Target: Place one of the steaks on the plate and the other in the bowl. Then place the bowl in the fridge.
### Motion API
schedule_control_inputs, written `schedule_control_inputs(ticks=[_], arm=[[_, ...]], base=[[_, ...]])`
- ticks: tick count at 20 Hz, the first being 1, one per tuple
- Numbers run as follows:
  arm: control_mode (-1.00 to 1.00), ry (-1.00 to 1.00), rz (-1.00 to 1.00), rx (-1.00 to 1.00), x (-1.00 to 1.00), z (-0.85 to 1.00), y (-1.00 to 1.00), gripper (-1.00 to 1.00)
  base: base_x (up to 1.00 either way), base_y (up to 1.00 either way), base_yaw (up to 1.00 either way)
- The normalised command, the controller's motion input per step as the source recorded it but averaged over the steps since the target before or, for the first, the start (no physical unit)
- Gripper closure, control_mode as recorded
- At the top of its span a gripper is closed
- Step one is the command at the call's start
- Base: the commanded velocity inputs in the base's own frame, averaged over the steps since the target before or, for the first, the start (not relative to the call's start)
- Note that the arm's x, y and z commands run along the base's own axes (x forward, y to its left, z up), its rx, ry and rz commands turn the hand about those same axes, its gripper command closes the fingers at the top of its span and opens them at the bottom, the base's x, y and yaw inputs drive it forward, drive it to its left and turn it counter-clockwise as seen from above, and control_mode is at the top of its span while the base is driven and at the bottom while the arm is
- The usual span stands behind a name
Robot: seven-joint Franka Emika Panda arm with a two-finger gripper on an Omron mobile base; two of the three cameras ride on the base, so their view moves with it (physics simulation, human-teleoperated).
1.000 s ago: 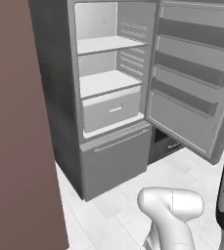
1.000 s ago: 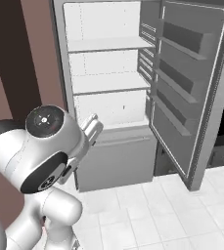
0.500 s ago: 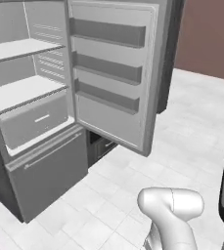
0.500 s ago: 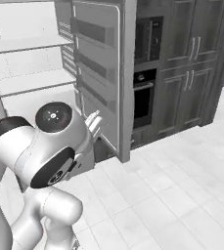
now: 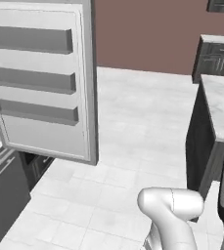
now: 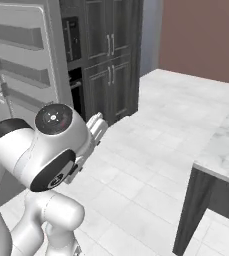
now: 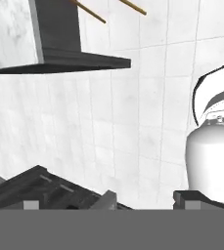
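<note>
Fridge (image 5: 40,83) at left of the left base view, door swung open, three grey door shelves facing the room; same door visible at far left of the right base view. Dark wall oven and cabinets (image 6: 103,55) just beside it. Marble-topped surface (image 6: 226,145) on dark base at right, well apart from fridge across white tiled floor (image 5: 133,132). Tool (image 7: 143,199) aimed down at floor, fingertips barely in frame; spacing cannot be judged, nothing seen between them.
</note>
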Motion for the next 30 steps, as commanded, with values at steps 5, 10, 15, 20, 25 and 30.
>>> schedule_control_inputs(ticks=[5, 10, 15, 20, 25, 30], arm=[[1.0, 0.0, 0.0, 0.0, 0.0, 0.0, 0.0, -1.0], [1.0, 0.0, 0.0, 0.0, 0.0, 0.0, 0.0, -1.0], [1.0, 0.0, 0.0, 0.0, 0.0, 0.0, 0.0, -1.0], [1.0, 0.0, 0.0, 0.0, 0.0, 0.0, 0.0, -1.0], [1.0, 0.0, 0.0, 0.0, 0.0, 0.0, 0.0, -1.0], [1.0, 0.0, 0.0, 0.0, 0.0, 0.0, 0.0, -1.0]], base=[[0.92, 0.21, -0.39], [1.0, 0.35, -0.12], [0.78, -0.01, -0.12], [0.65, -0.2, -0.13], [0.99, 0.0, -0.03], [1.0, 0.0, 0.09]])
